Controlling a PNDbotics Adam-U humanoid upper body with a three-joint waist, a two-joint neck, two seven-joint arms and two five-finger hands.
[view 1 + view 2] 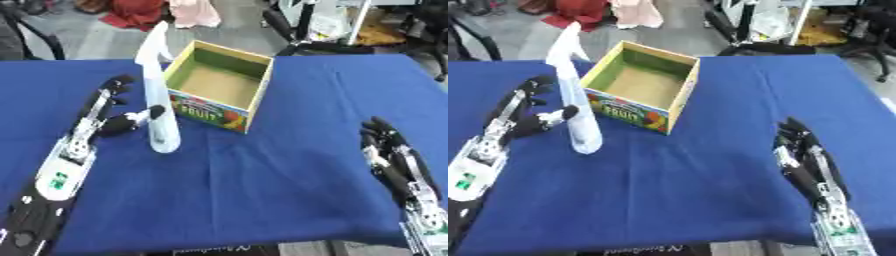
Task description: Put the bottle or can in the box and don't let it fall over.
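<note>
While a blue tablecloth (262, 190) fills most of the left eye view, a tall pale spray bottle (157, 100) stands upright on it, left of centre, its nozzle pointing right at the top. Just to its right sits an open cardboard box (219, 85) with a green inner wall and a fruit picture on its front; the bottle is outside the box, close beside its near left corner. The left hand (101, 117) reaches in from the lower left, fingers stretched nearly straight left of the bottle, thumb in front of the bottle's lower body. The right hand (394, 155) hovers near the lower right corner, fingers relaxed and pointing up, holding nothing, well apart from bottle and box.

In the right eye view, the same things appear shifted left. The bottle's base stands flat on the cloth. The left hand's thumb (560, 115) is in front of the bottle, and the fingers spread wide rather than wrapping it.
</note>
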